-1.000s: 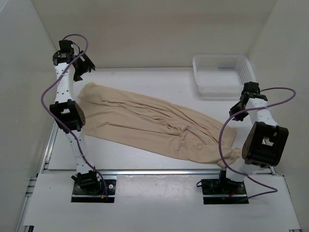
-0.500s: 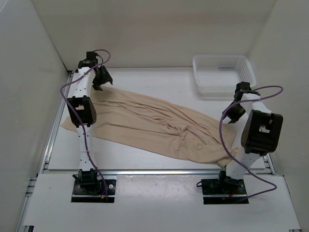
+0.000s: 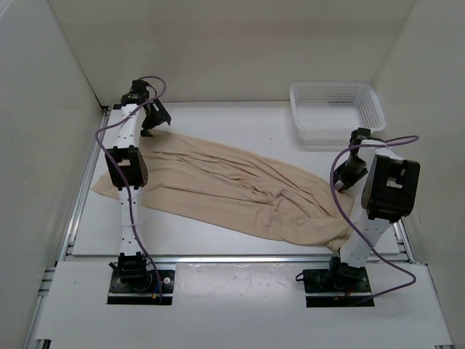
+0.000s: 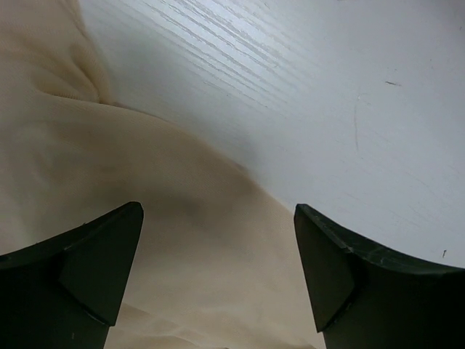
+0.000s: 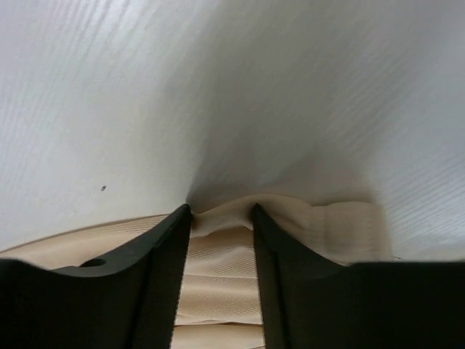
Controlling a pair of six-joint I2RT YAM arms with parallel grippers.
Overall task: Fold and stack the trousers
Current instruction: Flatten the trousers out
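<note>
Lying flat on the white surface [image 3: 240,120], the trousers [image 3: 232,185] are stretching diagonally from the far left to the near right, with wrinkles gathering around the middle. At the far-left end of the cloth the left gripper [image 3: 154,121] is hanging just over the fabric. In its wrist view the 2 fingers [image 4: 94,262] are standing wide apart, the beige edge is running between them, and bare surface is showing to the right. Cannot tell if the tips are touching the fabric. The right gripper [image 3: 352,173] is sitting low at the right side of the cloth. Its wrist view is showing both fingers [image 5: 156,269] drawn close together and closing on a raised ridge of ribbed fabric between them. A white mesh basket [image 3: 336,109] is sitting in the far-right corner, apart from the trousers and just beyond the right gripper.
</note>
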